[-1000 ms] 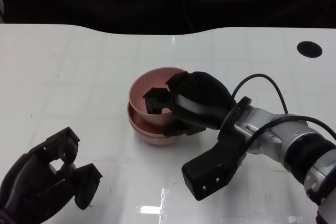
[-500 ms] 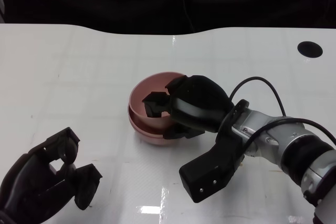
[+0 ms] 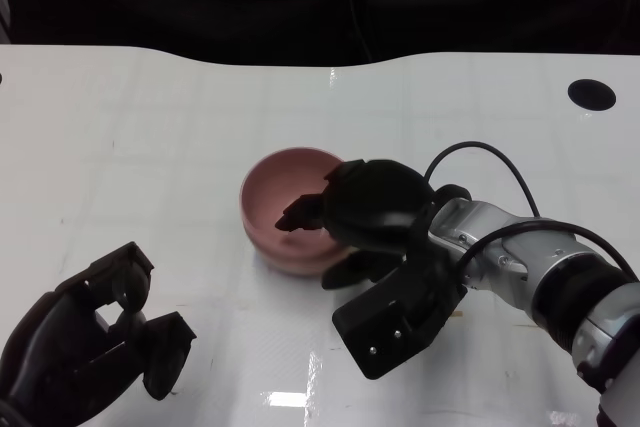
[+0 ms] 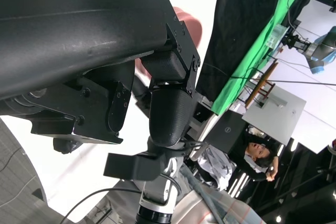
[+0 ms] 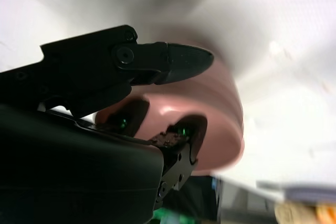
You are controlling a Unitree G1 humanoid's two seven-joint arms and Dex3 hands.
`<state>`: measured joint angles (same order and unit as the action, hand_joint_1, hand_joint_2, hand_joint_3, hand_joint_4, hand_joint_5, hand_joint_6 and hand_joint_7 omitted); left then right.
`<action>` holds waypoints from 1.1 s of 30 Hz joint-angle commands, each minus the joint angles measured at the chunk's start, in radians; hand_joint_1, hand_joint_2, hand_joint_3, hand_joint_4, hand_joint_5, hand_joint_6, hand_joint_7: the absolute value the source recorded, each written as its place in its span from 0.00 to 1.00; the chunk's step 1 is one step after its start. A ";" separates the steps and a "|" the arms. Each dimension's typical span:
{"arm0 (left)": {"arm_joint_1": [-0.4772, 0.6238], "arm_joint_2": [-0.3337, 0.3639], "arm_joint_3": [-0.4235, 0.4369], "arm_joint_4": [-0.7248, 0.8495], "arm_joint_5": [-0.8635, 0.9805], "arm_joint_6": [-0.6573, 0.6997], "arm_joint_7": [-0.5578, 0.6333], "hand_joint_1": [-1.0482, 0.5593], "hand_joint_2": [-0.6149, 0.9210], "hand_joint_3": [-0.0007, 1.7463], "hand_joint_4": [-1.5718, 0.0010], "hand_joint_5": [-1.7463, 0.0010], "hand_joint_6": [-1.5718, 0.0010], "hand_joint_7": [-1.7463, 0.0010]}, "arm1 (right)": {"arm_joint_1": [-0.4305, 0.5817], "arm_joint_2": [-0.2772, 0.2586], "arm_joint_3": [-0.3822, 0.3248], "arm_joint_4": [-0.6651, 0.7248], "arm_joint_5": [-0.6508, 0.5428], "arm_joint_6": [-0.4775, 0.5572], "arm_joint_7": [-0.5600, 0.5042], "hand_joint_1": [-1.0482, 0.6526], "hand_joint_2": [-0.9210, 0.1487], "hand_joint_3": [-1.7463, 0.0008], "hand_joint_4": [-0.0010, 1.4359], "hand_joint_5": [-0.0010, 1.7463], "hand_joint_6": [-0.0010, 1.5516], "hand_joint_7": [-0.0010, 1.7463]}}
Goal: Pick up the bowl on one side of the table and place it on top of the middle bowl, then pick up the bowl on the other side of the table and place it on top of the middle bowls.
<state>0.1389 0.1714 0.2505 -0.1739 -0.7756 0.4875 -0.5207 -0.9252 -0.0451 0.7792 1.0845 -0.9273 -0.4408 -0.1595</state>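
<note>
- At table centre, the right hand (image 3: 365,212) is letting go of the near-right rim of the pink round plastic bowl stack (image 3: 285,209): fingers (image 3: 305,212) hooked inside the top bowl, the rest of the hand outside the wall.
- Right wrist view agrees: one black finger (image 5: 173,61) lies over the pink outer wall, another part of the hand sits in the hollow; the rim is between them as they open.
- Key relation: the stack lies directly ahead-left of the right hand and touches it. The left hand (image 3: 90,342) is well apart, at the near-left edge of the white table (image 3: 150,117).
- Left hand holds nothing; fingers loosely curled, with gaps showing between them. Left wrist view shows mostly its own black shell, with a sliver of pink beyond.
- Bowl is round, no long axis; mouth up, top bowl seemingly level in the stack.
- Count: one stack at centre. I cannot tell how many bowls are in it; a seam near the base suggests at least two nested. No loose bowl seen on either side of the table.
- Judgement: stacking looks finished or nearly so; the remaining move would be lifting clear without dragging the top bowl.
- Also present: one dark round hole (image 3: 590,94) at the table's far right.
</note>
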 commanded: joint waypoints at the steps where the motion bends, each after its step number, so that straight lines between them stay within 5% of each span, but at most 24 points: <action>1: 0.012 0.009 0.008 -0.020 0.002 0.010 0.025 0.72 1.00 0.88 0.26 0.00 0.45 0.00 | 0.012 -0.018 0.012 -0.010 -0.010 0.026 0.001 0.01 0.00 0.62 0.00 0.00 0.00 0.00; 21: 0.004 0.017 0.004 -0.011 0.003 0.004 0.011 0.72 1.00 0.89 0.25 0.00 0.45 0.00 | 0.024 -0.038 0.044 -0.030 -0.042 0.060 -0.097 0.02 0.00 0.56 0.00 0.00 0.00 0.00; 33: 0.000 0.012 0.004 0.018 0.011 -0.029 -0.014 0.74 1.00 0.88 0.25 0.00 0.45 0.00 | 0.104 -0.193 -0.070 -0.302 0.013 0.004 -0.130 0.08 0.00 0.62 0.00 0.00 0.00 0.00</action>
<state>0.1369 0.1735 0.2488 -0.1637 -0.7737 0.4732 -0.5243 -0.8405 -0.2128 0.7297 0.8168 -0.9326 -0.4329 -0.2929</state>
